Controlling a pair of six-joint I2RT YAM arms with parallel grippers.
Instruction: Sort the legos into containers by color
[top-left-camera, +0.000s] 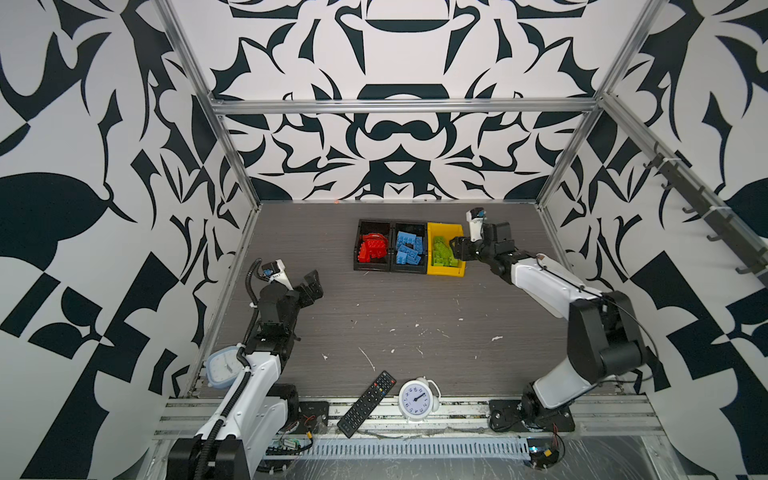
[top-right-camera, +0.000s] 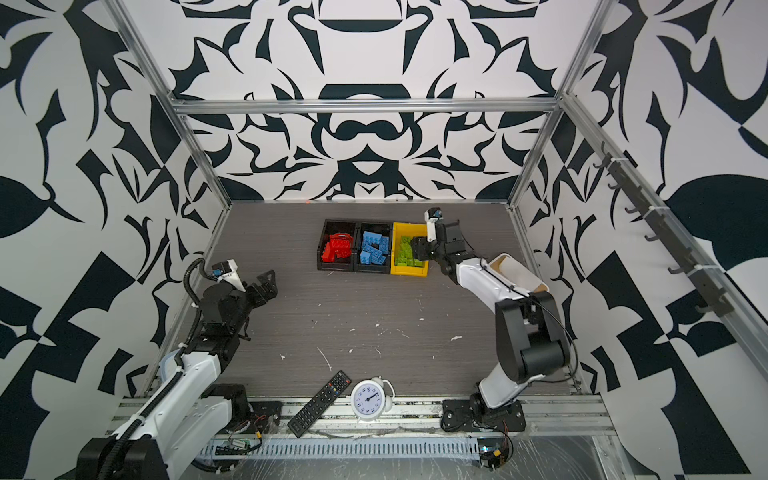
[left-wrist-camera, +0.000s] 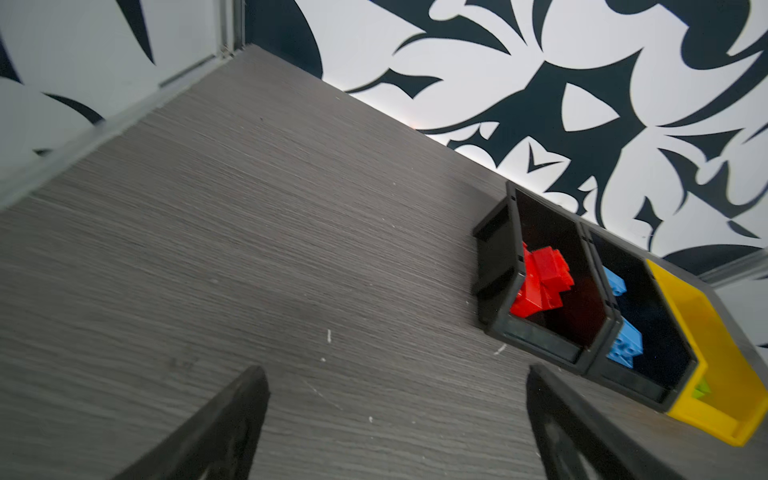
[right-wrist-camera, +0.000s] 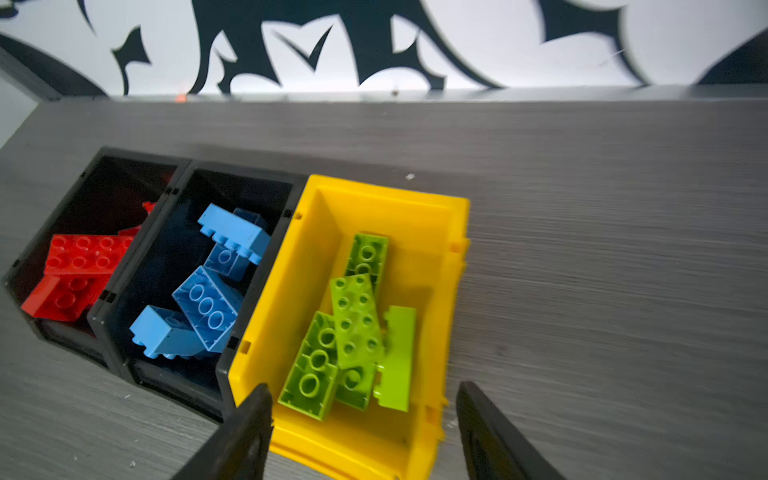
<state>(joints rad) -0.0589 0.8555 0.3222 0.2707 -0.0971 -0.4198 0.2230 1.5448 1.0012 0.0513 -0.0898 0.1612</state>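
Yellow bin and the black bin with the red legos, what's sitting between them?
The other black bin, holding blue legos, sits between the yellow bin and the red-lego bin; both top views show it.

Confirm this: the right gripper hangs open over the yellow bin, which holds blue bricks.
Wrong in one respect: the yellow bin holds green bricks, not blue, as the right wrist view shows. The right gripper does hang open over it.

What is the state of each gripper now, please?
Left gripper: open, holding nothing.
Right gripper: open, empty, over the yellow bin.
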